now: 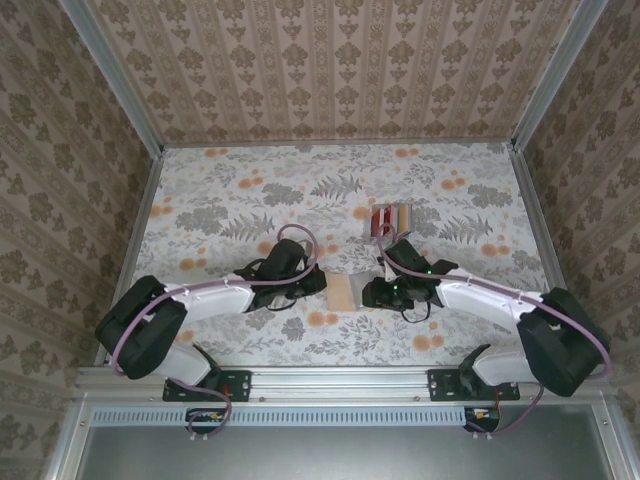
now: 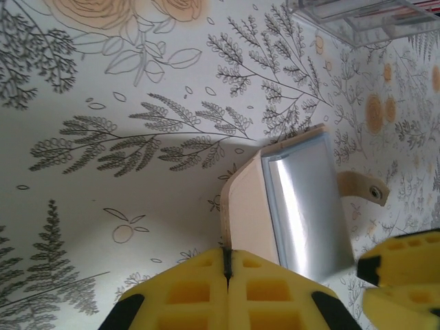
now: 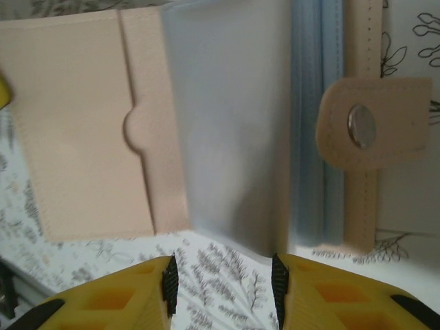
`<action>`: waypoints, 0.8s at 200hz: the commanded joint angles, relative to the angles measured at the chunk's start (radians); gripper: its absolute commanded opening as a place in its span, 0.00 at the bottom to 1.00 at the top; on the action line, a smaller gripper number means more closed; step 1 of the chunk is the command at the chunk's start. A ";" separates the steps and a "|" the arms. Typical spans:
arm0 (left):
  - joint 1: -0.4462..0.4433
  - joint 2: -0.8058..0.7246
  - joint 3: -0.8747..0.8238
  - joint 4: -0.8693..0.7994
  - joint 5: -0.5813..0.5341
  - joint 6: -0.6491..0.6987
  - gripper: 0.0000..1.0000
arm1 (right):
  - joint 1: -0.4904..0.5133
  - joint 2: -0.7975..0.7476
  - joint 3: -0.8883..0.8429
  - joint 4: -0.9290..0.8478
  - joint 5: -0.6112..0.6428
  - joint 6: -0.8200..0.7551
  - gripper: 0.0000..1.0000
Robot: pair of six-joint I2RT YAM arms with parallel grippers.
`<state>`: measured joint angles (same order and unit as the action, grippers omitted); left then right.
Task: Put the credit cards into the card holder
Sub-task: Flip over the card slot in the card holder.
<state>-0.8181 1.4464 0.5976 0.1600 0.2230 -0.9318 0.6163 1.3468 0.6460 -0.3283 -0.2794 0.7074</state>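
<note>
The card holder (image 1: 343, 291) lies open on the floral table between my two grippers. In the left wrist view my left gripper (image 2: 227, 265) is shut on the edge of its pinkish-tan cover (image 2: 249, 206), which stands lifted beside the shiny clear sleeves (image 2: 302, 213). In the right wrist view my right gripper (image 3: 221, 282) is open, with only tablecloth between its fingers, just short of the pale blue sleeves (image 3: 234, 124). The tan pocket (image 3: 75, 124) lies to the left and the snap tab (image 3: 371, 124) to the right. The credit cards (image 1: 388, 219), red and tan, stand upright in a clear stand behind the holder.
The clear stand (image 2: 357, 17) sits a short way behind the right gripper (image 1: 372, 293). Patterned walls with metal posts close in the table on the left, back and right. Floral cloth stretches open to the far left and far right.
</note>
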 commanded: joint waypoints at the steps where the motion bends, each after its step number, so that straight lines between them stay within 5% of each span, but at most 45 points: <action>1: -0.013 -0.007 -0.015 0.008 -0.028 -0.024 0.00 | 0.003 0.036 0.017 0.050 0.064 -0.001 0.44; 79: -0.013 -0.049 -0.017 -0.063 -0.062 0.005 0.00 | -0.003 0.051 0.058 -0.042 0.179 -0.039 0.44; 113: -0.013 -0.038 -0.015 -0.061 -0.062 0.008 0.00 | -0.020 -0.029 0.030 -0.022 0.174 -0.027 0.44; 160: -0.014 0.017 0.010 -0.031 -0.025 0.001 0.00 | -0.010 0.075 0.047 0.064 0.092 -0.005 0.44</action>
<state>-0.8253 1.4330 0.5903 0.1211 0.1799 -0.9390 0.6003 1.3605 0.6872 -0.3008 -0.1532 0.6865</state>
